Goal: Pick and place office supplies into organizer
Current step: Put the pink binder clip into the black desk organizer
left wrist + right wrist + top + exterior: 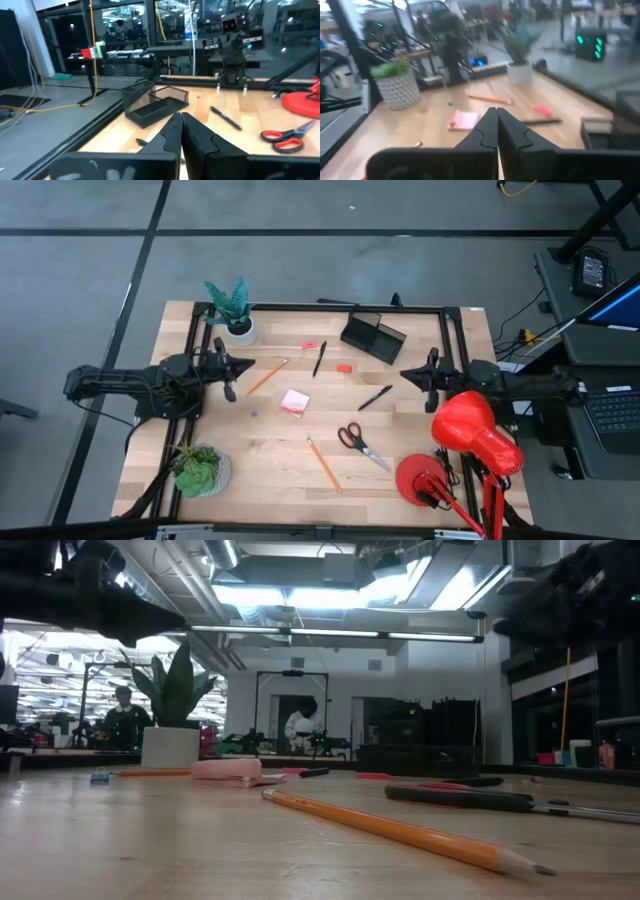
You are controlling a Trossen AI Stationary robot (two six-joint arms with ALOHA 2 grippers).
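High view, risks: nothing is in the organizer (pixel 373 337) yet, and both arms wait at the table's side edges. The two pencils (pixel 267 376) are thin and could roll off a pinch; the scissors (pixel 361 444) lie close to the red desk lamp (pixel 470 440) at lower right, so a reach there by the right arm could knock its base.
High view, counts: two orange pencils, two black pens (pixel 319 359), one pair of scissors, one pink sticky-note pad (pixel 294 402), two small red erasers (pixel 344 367), two potted plants (pixel 232 310).
High view, tools: left gripper (pixel 229 369) at left centre, right gripper (pixel 430 373) at right centre, both holding nothing.
Low view: a pencil (pixel 400 831) runs across the foreground; scissors (pixel 480 799) at right.
Left wrist view: the fingers (pixel 197 140) are pressed together on nothing; the organizer (pixel 156 103) sits at centre, empty.
Right wrist view: the fingers (pixel 481 130) are together, empty; the sticky-note pad (pixel 463 120) lies ahead.
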